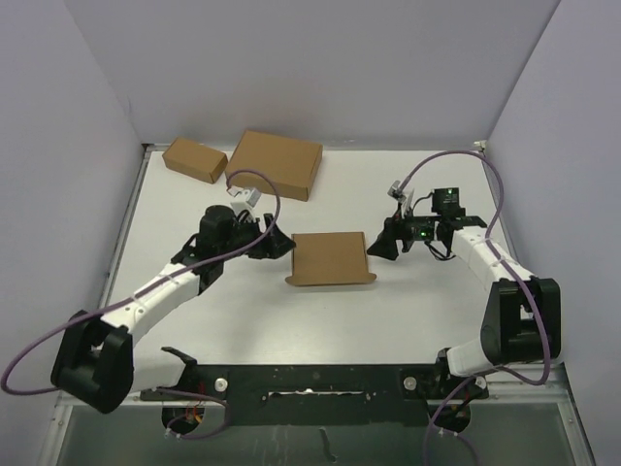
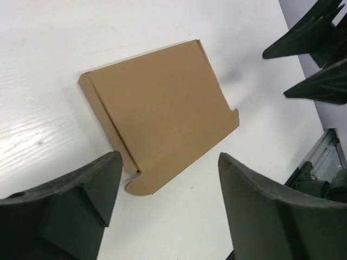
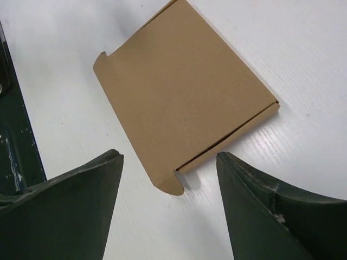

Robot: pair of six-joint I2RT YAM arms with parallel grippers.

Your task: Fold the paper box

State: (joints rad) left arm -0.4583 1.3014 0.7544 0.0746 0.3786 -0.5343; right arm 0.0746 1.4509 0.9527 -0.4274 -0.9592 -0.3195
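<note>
Paper box point(image 1: 331, 258), flat brown cardboard rectangle, rounded tabs, smooth white table point(image 1: 291, 320)

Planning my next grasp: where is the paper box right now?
In the top view the paper box lies flat mid-table, between the left gripper and the right gripper, nearer the arms than the larger box at the far edge.
</note>
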